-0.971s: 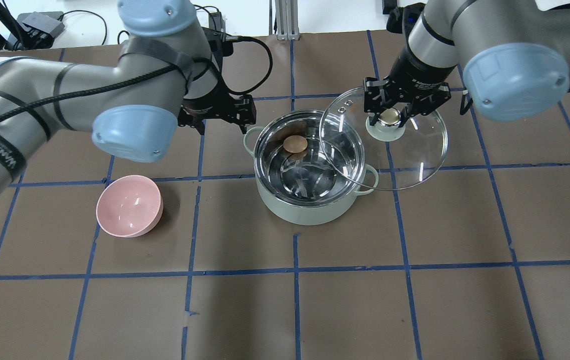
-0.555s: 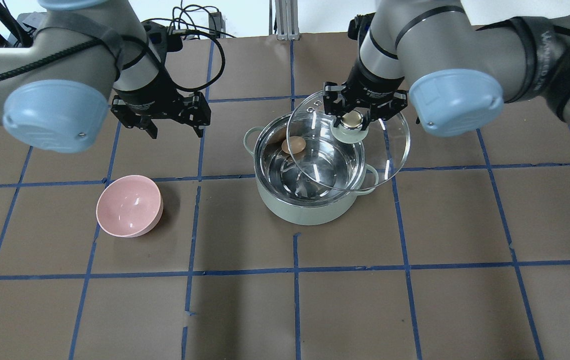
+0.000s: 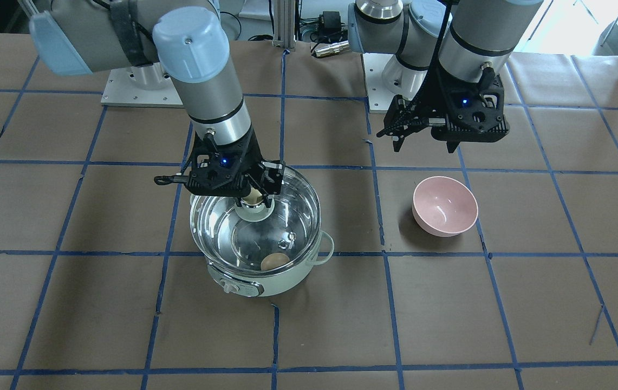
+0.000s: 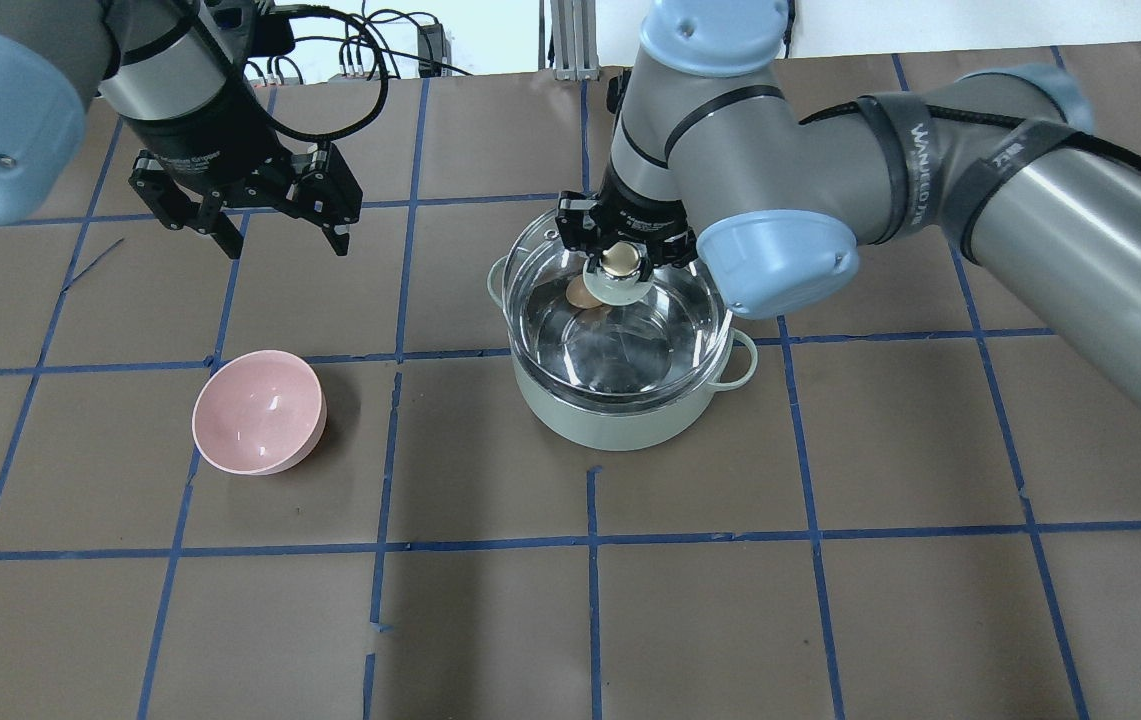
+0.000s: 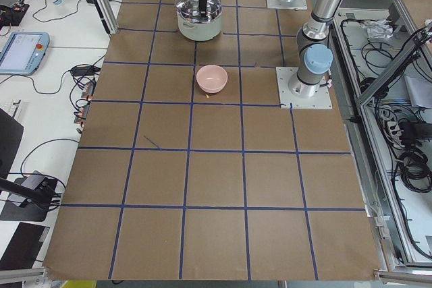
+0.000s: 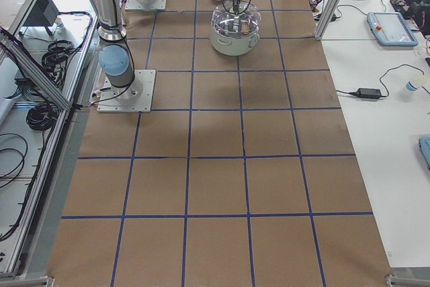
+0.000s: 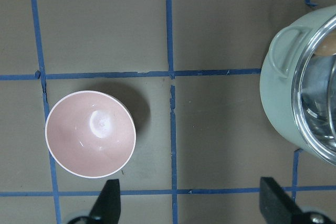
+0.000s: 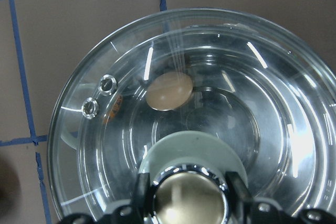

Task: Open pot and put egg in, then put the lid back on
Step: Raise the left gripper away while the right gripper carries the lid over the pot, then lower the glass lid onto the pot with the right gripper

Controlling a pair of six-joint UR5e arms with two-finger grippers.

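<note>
The mint-green pot [image 4: 620,425] stands mid-table, also in the front view [image 3: 273,284]. The light-brown egg [image 4: 582,292] lies inside it, seen through the glass in the front view [image 3: 274,261] and the right wrist view [image 8: 169,91]. My right gripper [image 4: 617,262] is shut on the beige-gold knob [image 8: 189,198] of the glass lid [image 4: 665,320] and holds it over the pot's opening, about centred. I cannot tell if the lid touches the rim. My left gripper [image 4: 283,242] is open and empty, raised to the pot's left.
A pink bowl [image 4: 258,410] sits on the table left of the pot, below my left gripper in the left wrist view [image 7: 90,134]. Brown paper with a blue tape grid [image 4: 590,540] covers the table. Cables lie at the far edge.
My right gripper has carried the lid leftward from beside the pot to over its opening. My left arm has moved left, away from the pot, still open.
</note>
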